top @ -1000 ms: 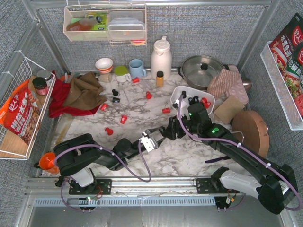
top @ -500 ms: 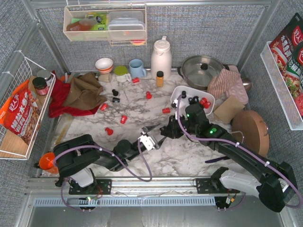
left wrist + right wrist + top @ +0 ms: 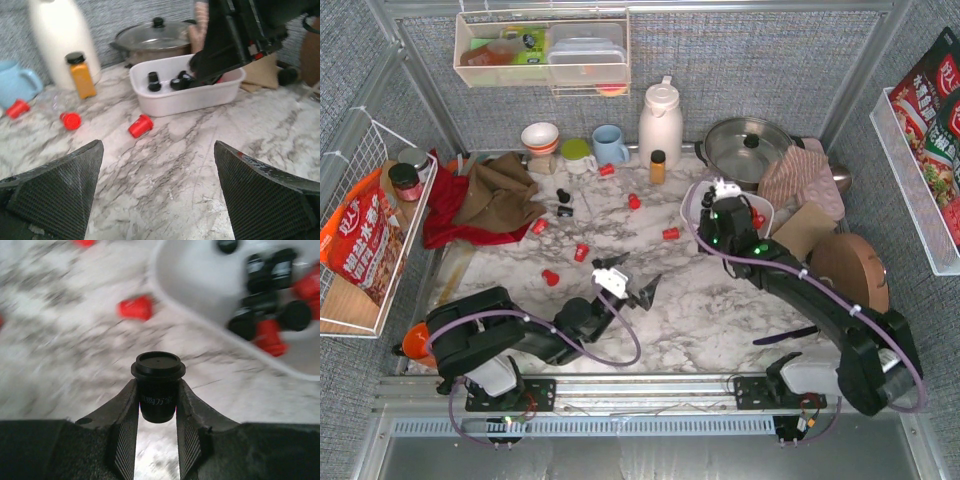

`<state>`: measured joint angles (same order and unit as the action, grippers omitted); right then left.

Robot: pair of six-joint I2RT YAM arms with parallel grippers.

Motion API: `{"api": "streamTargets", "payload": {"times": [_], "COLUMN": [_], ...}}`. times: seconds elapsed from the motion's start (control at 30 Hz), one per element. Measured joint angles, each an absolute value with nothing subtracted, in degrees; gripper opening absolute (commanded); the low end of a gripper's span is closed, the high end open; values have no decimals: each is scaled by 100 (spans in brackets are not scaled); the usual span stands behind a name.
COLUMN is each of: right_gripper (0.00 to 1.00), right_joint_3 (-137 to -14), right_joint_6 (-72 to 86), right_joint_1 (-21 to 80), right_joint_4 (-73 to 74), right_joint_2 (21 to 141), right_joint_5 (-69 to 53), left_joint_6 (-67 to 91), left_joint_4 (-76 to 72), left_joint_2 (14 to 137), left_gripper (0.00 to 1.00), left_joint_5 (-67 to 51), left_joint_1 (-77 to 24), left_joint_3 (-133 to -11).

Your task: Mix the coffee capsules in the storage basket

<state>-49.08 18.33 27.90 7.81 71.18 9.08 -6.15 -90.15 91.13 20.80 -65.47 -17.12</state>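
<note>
My right gripper (image 3: 157,399) is shut on a black coffee capsule (image 3: 158,382), held upright above the marble just beside the storage basket (image 3: 192,277). Several black and red capsules (image 3: 260,300) lie in that white basket. From above, the right gripper (image 3: 708,208) hovers at the basket's (image 3: 766,216) left end. My left gripper (image 3: 628,276) is wide open over mid-table with nothing between its fingers (image 3: 55,192). Loose red capsules (image 3: 671,233) and two black ones (image 3: 564,204) are scattered on the table. One red capsule (image 3: 141,125) lies just left of the basket (image 3: 165,102).
Along the back stand a white jug (image 3: 660,120), an amber bottle (image 3: 658,165), a lidded pot (image 3: 745,145) and a blue mug (image 3: 610,145). Red and brown cloths (image 3: 485,200) lie at the left. A round wooden board (image 3: 850,275) is at the right.
The two grippers met at mid-table a second ago. The right gripper has since swung back to the basket with the black capsule. The left gripper has opened wide and drawn back leftward.
</note>
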Motion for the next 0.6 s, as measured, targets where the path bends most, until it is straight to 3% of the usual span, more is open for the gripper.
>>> {"api": "streamTargets", "payload": {"times": [0.13, 0.27, 0.4, 0.47, 0.6], "right_gripper": [1, 28, 62, 72, 79], "right_joint_3": [-5194, -5651, -6252, -6460, -6556], "right_joint_6": [1785, 1789, 1791, 1791, 1802], "right_joint_1": [2150, 1575, 1293, 1205, 1125], "right_joint_4": [543, 429, 388, 390, 447], "right_joint_2": [7699, 8401, 9098, 9367, 9520], "right_joint_5": [1662, 1922, 1909, 1885, 1774], "left_joint_6": [27, 635, 985, 1079, 1288], "left_joint_4": [-8407, -6615, -4639, -3785, -2512], "left_joint_2": [8877, 8654, 9059, 9393, 9996], "left_gripper": [99, 99, 99, 99, 99], "left_joint_5": [2958, 3472, 3776, 3833, 3833], "left_joint_1": [-6547, -6486, -6370, -6281, -5994], "left_joint_3": [-1900, -2941, -4206, -4681, -5492]}}
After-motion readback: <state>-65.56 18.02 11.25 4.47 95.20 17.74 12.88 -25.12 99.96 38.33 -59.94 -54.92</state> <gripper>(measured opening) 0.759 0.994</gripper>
